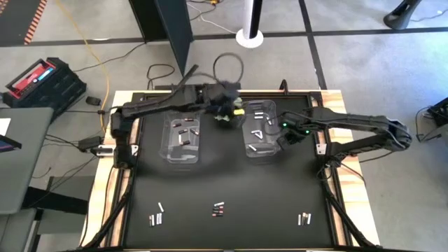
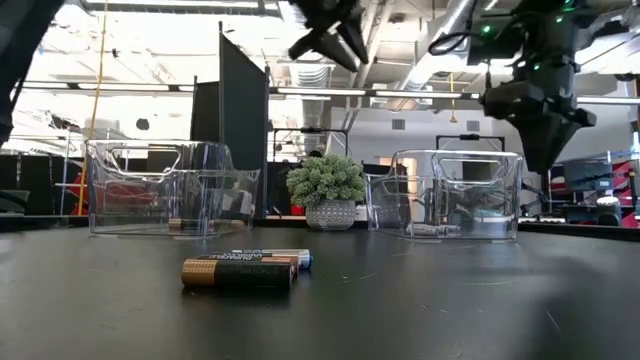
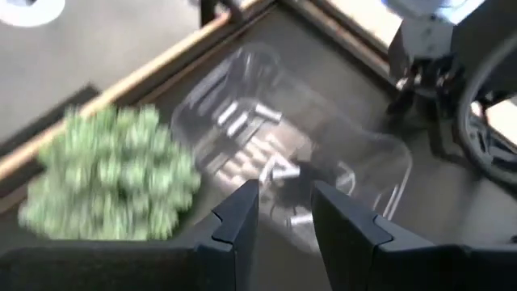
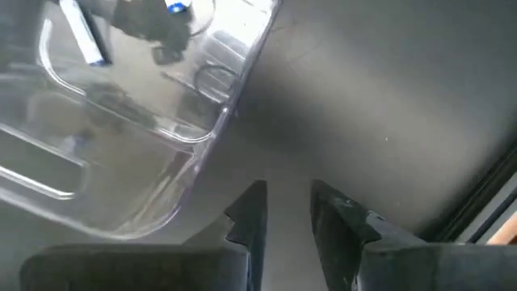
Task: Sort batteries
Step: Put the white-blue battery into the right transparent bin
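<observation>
Two clear bins stand at the table's far middle. The left bin [image 1: 183, 138] holds several dark batteries [image 1: 186, 131]; the right bin [image 1: 260, 133] holds several pale ones [image 3: 242, 121]. More batteries lie in three small groups near the front edge [image 1: 157, 218] [image 1: 218, 208] [image 1: 304, 218]; the middle group shows close in the low view [image 2: 240, 272]. My left gripper [image 3: 283, 212] hangs open high between the bins, beside the green plant [image 3: 105, 174], with nothing between its fingers. My right gripper [image 4: 287, 212] points down, open and empty, just past the right bin's right side [image 4: 230, 113].
The green spiky plant in its pot [image 2: 326, 190] stands between the bins at the back. The table's raised wooden frame [image 1: 318, 98] runs round the black mat. The mat's middle [image 1: 231, 175] between the bins and the front batteries is bare.
</observation>
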